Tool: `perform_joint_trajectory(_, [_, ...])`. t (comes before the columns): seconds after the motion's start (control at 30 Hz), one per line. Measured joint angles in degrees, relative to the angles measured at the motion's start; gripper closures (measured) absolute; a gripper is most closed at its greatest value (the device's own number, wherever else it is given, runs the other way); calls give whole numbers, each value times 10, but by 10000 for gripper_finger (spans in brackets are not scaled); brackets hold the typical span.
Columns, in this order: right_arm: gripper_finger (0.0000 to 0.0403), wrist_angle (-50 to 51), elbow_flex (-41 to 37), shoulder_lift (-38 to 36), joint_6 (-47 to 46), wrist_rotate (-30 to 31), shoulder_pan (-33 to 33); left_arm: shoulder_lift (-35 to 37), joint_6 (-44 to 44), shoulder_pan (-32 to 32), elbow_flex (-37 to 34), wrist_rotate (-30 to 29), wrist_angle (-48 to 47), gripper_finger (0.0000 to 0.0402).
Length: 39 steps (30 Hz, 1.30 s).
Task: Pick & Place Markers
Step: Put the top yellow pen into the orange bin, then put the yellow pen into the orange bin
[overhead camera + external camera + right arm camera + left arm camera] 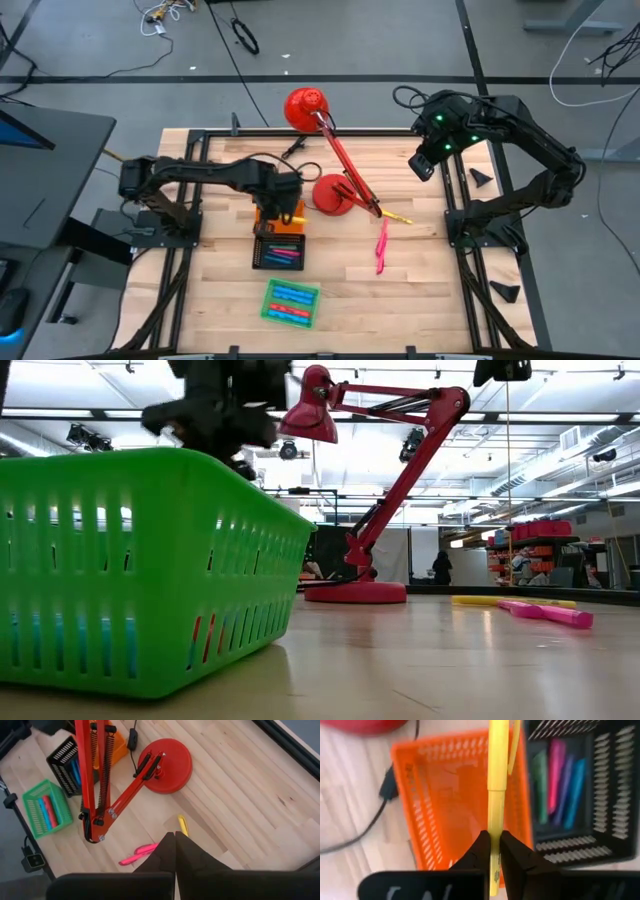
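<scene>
The left pincer (pixel 492 851) is clamped on a yellow marker (pixel 496 780) above the orange tray (pixel 435 805); gripped near one end, it may swing and drop onto the rim or into the black tray (pixel 615 795); the right pincer (pixel 174 851) hangs closed, empty.

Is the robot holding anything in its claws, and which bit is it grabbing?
Yes. The left gripper pinches a thin yellow plastic marker near one end, over the orange slotted basket. The right gripper is shut and holds nothing.
</scene>
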State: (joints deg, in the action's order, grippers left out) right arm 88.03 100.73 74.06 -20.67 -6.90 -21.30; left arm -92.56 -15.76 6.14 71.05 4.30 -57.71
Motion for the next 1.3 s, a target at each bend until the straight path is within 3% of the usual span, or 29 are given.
perform_joint_trajectory(0.2, [403,-2,0,21,2,0,0,35,-14,37,-74,-1,35,379])
perform_joint_trajectory(0.5, [403,-14,0,28,6,0,0,38,-11,40,-88,22,53,375])
perform_joint_trajectory(0.93, [398,-19,0,28,6,0,0,38,4,40,-88,34,57,271])
perform_joint_trajectory(1.1, [363,-18,0,28,8,7,0,37,20,40,-88,34,59,251])
perform_joint_trajectory(1.3, [293,7,0,28,33,49,0,37,56,40,-88,35,59,244])
